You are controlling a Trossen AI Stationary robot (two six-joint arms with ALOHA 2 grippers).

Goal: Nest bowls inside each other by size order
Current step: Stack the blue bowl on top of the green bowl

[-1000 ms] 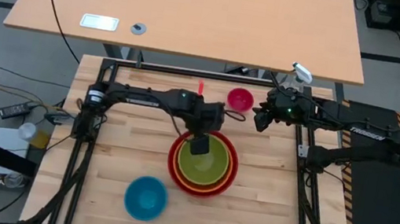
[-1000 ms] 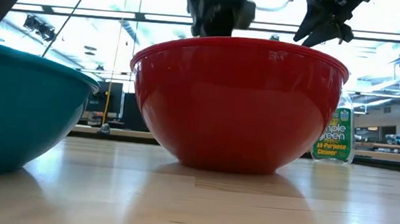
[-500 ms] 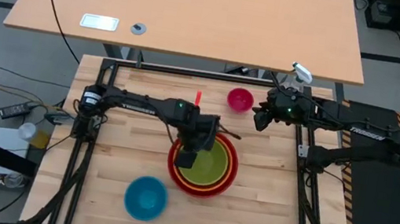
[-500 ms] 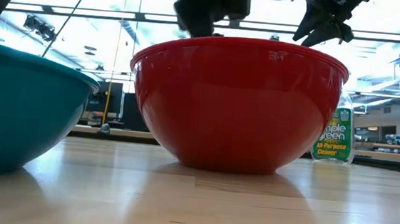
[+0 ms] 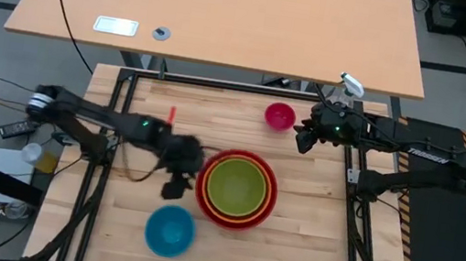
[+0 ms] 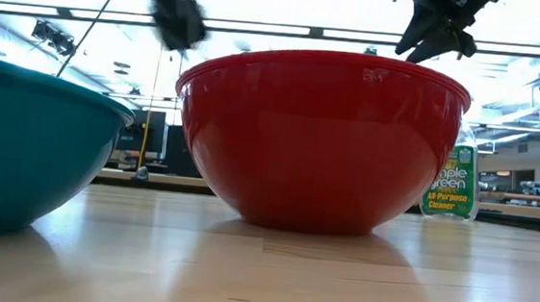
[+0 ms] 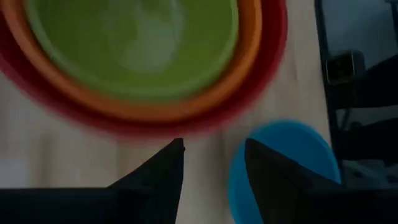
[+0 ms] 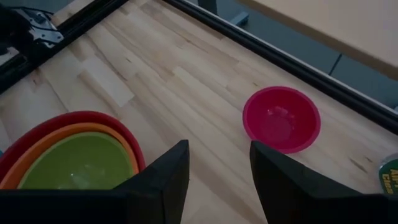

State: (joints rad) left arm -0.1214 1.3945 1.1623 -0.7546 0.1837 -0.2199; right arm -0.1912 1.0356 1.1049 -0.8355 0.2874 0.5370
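Observation:
The lime green bowl (image 5: 237, 186) sits inside the orange bowl (image 5: 234, 212), which sits inside the red bowl (image 5: 232, 221) at the table's middle. The blue bowl (image 5: 170, 230) rests on the table near the front edge. The magenta bowl (image 5: 280, 115) rests on the table at the far side. My left gripper (image 5: 177, 182) is open and empty, above the table just left of the red bowl and beyond the blue bowl (image 7: 283, 168). My right gripper (image 5: 303, 141) is open and empty, raised to the right of the magenta bowl (image 8: 281, 119).
A spray bottle with a green label (image 6: 448, 192) stands at the table's far right corner. A black frame rail (image 5: 353, 223) runs along the table's sides. Bare wood lies at the left and the near right of the table.
My left gripper has swung from above the green bowl toward the table's left, clear of the stacked bowls, and now hangs between the red bowl and the blue bowl. The bowls have stayed in place.

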